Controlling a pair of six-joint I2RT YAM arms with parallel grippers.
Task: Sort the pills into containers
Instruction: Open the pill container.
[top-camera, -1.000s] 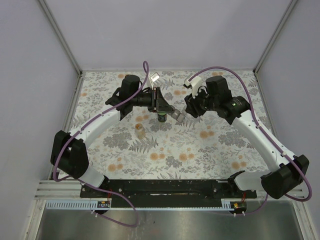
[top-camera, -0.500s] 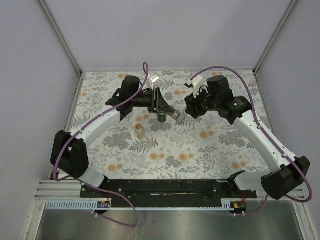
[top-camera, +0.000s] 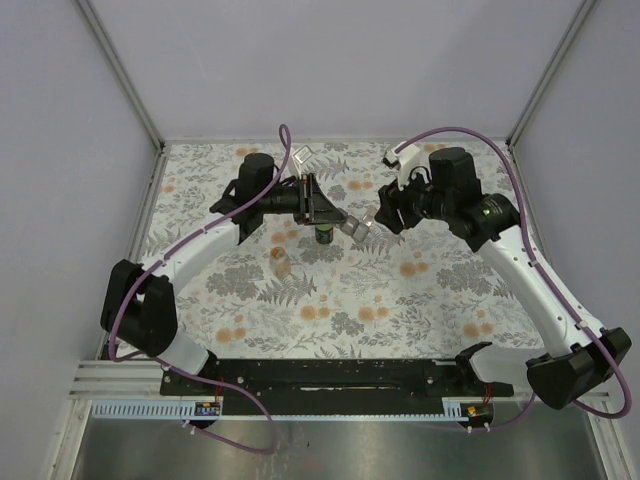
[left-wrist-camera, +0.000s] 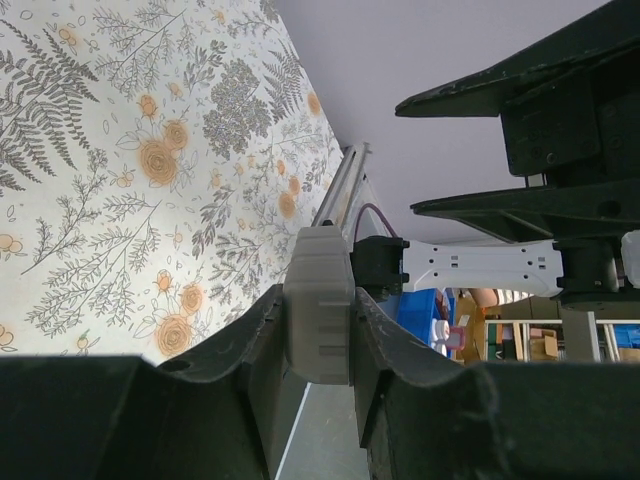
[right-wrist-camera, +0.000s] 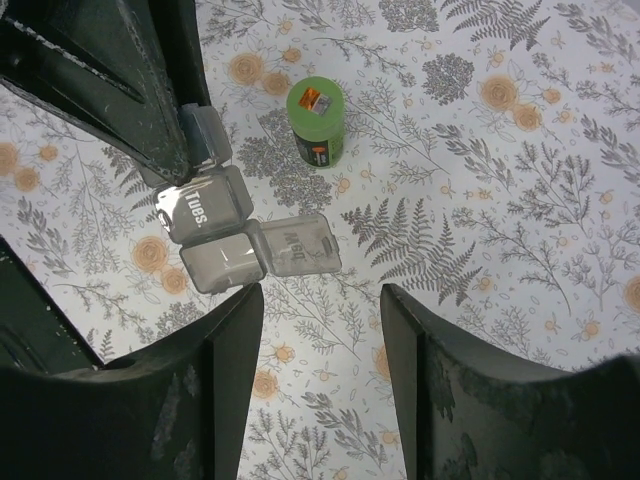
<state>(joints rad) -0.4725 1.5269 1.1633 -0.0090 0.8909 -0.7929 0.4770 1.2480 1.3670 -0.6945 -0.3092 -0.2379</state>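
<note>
The left gripper (left-wrist-camera: 318, 335) had its jaws pinched on one end cell of the pill organiser (right-wrist-camera: 232, 236), held over the far middle of the table (top-camera: 420, 300). The right gripper (right-wrist-camera: 322, 296) stood just right of it, jaws spread and holding nothing. We judged the organiser light, stiff, thin-walled and slick, with loose hinged lids. A hold across a cell's body, not a lid, looked safest. Just beside it stood the green bottle (right-wrist-camera: 316, 120), upright, with something orange at its top. We counted one organiser, one green bottle and one small pale bottle (top-camera: 280, 260), nearer and to the left. We could make out no loose pills.
</note>
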